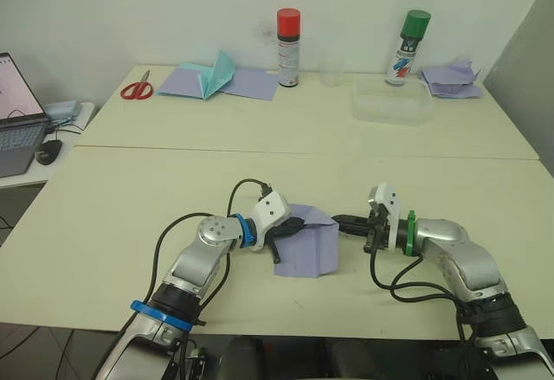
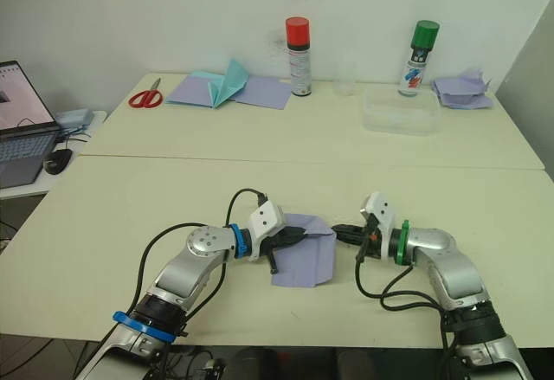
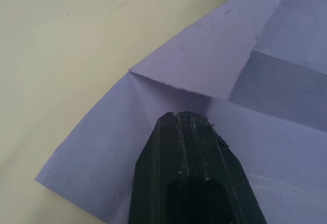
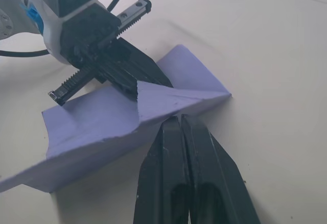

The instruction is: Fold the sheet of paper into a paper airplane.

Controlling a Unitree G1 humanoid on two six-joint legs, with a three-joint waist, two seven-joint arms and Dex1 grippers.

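The sheet of paper (image 1: pixel 313 247), pale lavender and partly folded, lies near the table's front edge between my two arms. Its creases and a raised flap are plain in the left wrist view (image 3: pixel 214 66) and the right wrist view (image 4: pixel 92 117). My left gripper (image 1: pixel 294 223) reaches in from the left, shut, its tips (image 3: pixel 186 116) resting on top of the paper beside the flap. My right gripper (image 1: pixel 339 221) comes from the right, also shut, its tips (image 4: pixel 179 118) touching the paper's folded right edge. The left gripper (image 4: pixel 135 71) is partly hidden behind the raised flap.
At the table's back are red scissors (image 1: pixel 136 89), a teal pointed paper shape (image 1: pixel 218 74) on flat lavender sheets, a red-capped spray can (image 1: pixel 288 47), a green-capped can (image 1: pixel 410 48), a clear plastic tub (image 1: pixel 391 103) and crumpled lavender paper (image 1: pixel 450 79). A laptop (image 1: pixel 13 125) stands at the left.
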